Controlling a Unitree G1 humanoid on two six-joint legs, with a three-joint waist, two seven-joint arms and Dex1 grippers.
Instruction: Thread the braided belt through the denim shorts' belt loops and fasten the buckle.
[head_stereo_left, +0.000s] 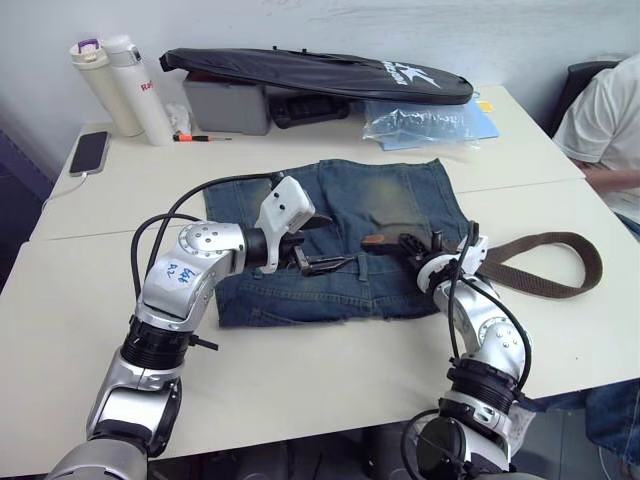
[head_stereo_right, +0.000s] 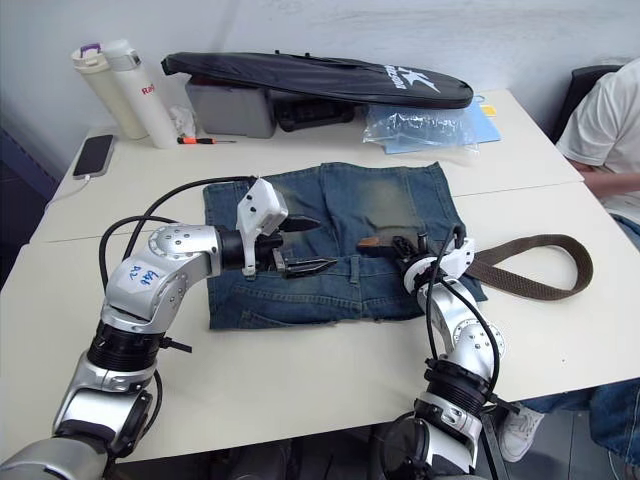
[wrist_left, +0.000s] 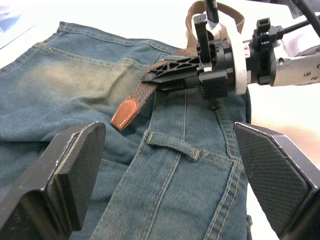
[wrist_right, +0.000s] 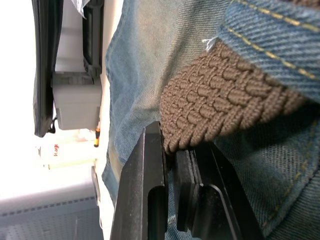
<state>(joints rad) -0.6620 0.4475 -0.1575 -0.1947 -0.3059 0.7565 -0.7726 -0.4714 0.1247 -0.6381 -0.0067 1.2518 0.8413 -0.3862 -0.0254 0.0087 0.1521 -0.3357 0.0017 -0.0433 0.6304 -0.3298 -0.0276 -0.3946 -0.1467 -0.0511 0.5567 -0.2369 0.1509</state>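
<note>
My work surface is a set of pale cream tables (head_stereo_left: 300, 400) pushed together, with seams showing between them, set against a white wall. Along the far edge lie a long black zipped bag (head_stereo_left: 320, 72), a grey box (head_stereo_left: 226, 104), a clear plastic bag (head_stereo_left: 420, 122), two white bottles (head_stereo_left: 125, 85) and a phone (head_stereo_left: 89, 152). A person in a white shirt (head_stereo_left: 605, 110) sits at the right side.

The denim shorts (head_stereo_left: 350, 230) lie flat across the middle seam, the waistband running left to right on the side near me, the legs pointing toward the wall.

The braided belt (head_stereo_left: 545, 265) has its long axis along the waistband. Its tan leather tip (wrist_left: 125, 113) points to my left and rests on the denim near the middle of the waistband. From there the strap runs right, passes under one of the belt loops (wrist_right: 270, 35), leaves the shorts and curls into an open loop on the bare table.

My right gripper (wrist_right: 170, 150) is clamped on the braided strap just beside that loop, the weave pinched between its fingers. My left gripper (head_stereo_right: 300, 245) hovers over the waistband left of the tip, fingers wide apart, holding nothing; another loop (wrist_left: 172, 145) lies between them.
</note>
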